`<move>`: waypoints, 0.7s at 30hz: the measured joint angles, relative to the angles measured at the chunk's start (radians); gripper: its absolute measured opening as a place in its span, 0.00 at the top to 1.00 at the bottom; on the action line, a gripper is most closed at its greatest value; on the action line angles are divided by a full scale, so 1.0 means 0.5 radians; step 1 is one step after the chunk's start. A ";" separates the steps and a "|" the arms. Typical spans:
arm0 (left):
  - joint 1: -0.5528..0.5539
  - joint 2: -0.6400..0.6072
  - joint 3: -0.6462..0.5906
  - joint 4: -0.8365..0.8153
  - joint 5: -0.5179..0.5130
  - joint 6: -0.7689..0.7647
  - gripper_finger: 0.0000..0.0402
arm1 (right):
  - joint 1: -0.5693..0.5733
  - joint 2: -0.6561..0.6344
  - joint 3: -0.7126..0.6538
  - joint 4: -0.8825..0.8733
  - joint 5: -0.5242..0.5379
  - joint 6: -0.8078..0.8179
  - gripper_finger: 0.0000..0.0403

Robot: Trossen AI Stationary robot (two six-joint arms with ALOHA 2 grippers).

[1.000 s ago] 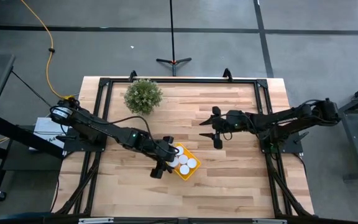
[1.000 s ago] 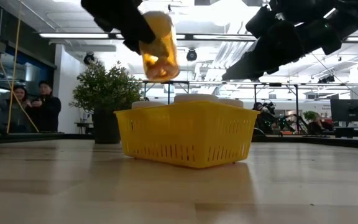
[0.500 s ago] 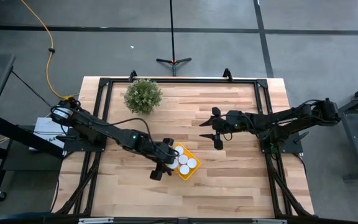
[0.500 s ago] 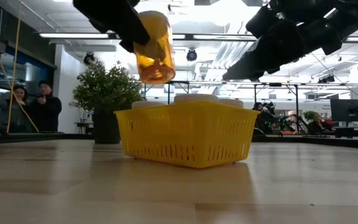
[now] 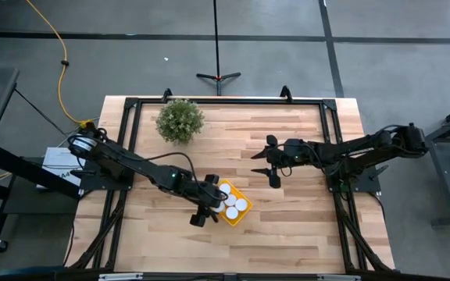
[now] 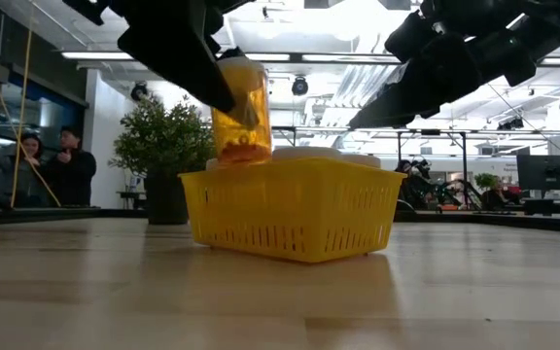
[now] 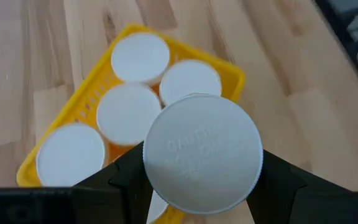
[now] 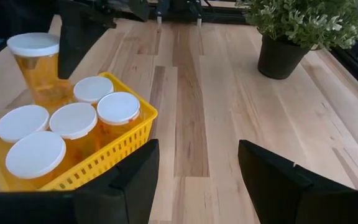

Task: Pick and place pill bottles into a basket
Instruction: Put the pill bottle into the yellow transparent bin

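Now the left gripper (image 6: 224,92) clamps the sixth pill bottle (image 6: 240,112) upright, just above the basket (image 6: 290,209)'s free corner. Five bottles (image 8: 76,121) already stand inside. The right gripper (image 5: 270,162), jaws apart, waits well off to the right.

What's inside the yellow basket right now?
The basket holds five capped pill bottles. The left gripper is lowering a sixth bottle into the last corner. The basket floor is covered except for that corner.

A slotted yellow plastic basket (image 8: 107,146) and translucent orange plastic bottles with matt white caps (image 8: 118,107) are seen on a smooth, pale wooden table (image 8: 216,137).
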 joint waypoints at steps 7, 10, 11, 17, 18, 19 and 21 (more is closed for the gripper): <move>0.000 0.003 -0.002 -0.005 -0.076 0.023 0.40 | 0.000 0.000 0.000 0.014 -0.049 -0.002 0.48; 0.000 0.003 -0.002 -0.008 -0.080 0.045 0.40 | 0.000 0.000 0.000 0.017 -0.049 -0.002 0.48; 0.001 0.003 -0.002 -0.008 -0.080 0.047 0.40 | 0.000 0.000 0.000 0.017 -0.049 -0.002 0.48; 0.001 0.017 -0.001 -0.002 -0.084 0.069 0.40 | 0.000 0.000 0.000 0.017 -0.050 -0.001 0.48; 0.001 0.017 -0.001 -0.001 -0.084 0.069 0.40 | 0.000 0.000 0.000 0.017 -0.050 -0.002 0.48; 0.001 0.017 -0.001 -0.006 -0.085 0.069 0.40 | 0.000 0.000 0.000 0.017 -0.050 -0.002 0.48; 0.001 0.017 -0.001 -0.011 -0.087 0.071 0.40 | 0.000 0.000 0.000 0.017 -0.050 -0.002 0.48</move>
